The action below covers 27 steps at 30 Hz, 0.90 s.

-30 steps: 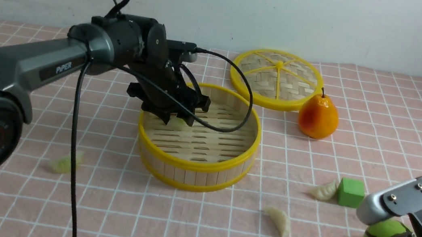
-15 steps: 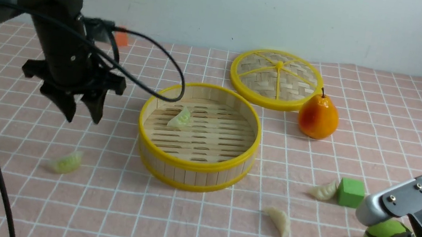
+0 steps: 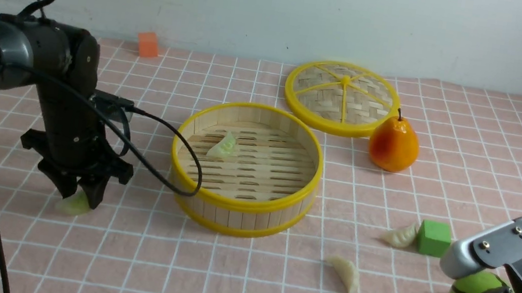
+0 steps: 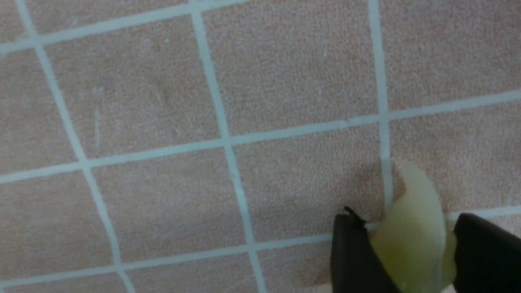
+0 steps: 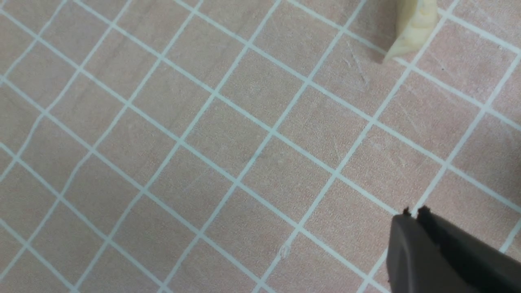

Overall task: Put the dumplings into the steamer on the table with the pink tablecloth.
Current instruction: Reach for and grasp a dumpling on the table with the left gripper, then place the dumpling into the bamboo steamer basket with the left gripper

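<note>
The steamer stands mid-table on the pink tablecloth, with one pale green dumpling lying on its slats. My left gripper is down on the cloth to the steamer's left. Its fingers press both sides of a second green dumpling, which still rests on the cloth. The left wrist view shows that dumpling filling the gap in the gripper. Two cream-white dumplings lie to the steamer's right. My right gripper is shut and empty, low at the near right.
The woven lid lies behind the steamer, with an orange pear next to it. A green cube sits beside one white dumpling. A green ball lies against my right arm, and an orange cube by the back wall.
My left gripper left a green dumpling in the steamer, swung left and came down over the other green dumpling, its fingers narrowing onto it. The right arm stayed still.
</note>
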### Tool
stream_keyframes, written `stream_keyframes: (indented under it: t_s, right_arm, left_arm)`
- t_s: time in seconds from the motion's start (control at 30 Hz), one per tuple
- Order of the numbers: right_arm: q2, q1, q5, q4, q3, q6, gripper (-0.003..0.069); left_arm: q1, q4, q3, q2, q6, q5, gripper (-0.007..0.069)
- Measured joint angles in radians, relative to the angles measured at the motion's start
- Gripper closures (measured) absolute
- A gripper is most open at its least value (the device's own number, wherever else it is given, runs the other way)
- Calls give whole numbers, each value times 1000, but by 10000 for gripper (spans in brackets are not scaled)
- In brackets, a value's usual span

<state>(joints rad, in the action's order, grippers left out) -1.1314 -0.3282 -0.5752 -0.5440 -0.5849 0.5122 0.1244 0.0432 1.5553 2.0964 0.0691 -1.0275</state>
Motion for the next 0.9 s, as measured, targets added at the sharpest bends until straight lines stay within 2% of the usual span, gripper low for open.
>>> stream_keyframes:
  t_s: [0.07, 0.1, 0.27, 0.43, 0.57, 0.7, 0.8, 0.9]
  right_arm:
    - [0, 0, 0, 0, 0, 0, 636]
    - [0, 0, 1, 0, 0, 0, 634]
    - [0, 0, 4, 0, 0, 0, 628]
    - [0, 0, 16, 0, 0, 0, 624]
    - [-3, 0, 25, -1, 0, 0, 622]
    - [-20, 0, 30, -3, 0, 1, 620]
    - [-36, 0, 28, -3, 0, 1, 619]
    - [-39, 0, 24, -4, 0, 2, 616]
  left_arm:
    - [0, 0, 0, 4, -3, 1, 369]
    - [0, -5, 0, 5, -10, 1, 426]
    - [-1, -86, 3, -15, -27, -19, 432]
    - [15, -361, 91, -122, 36, -54, 432]
    - [98, -460, 157, -150, 48, 9, 432]
    - [196, -420, 168, -121, 14, 121, 432]
    - [279, -276, 168, -45, -69, 174, 432]
    - [318, -148, 167, 15, -128, 197, 426]
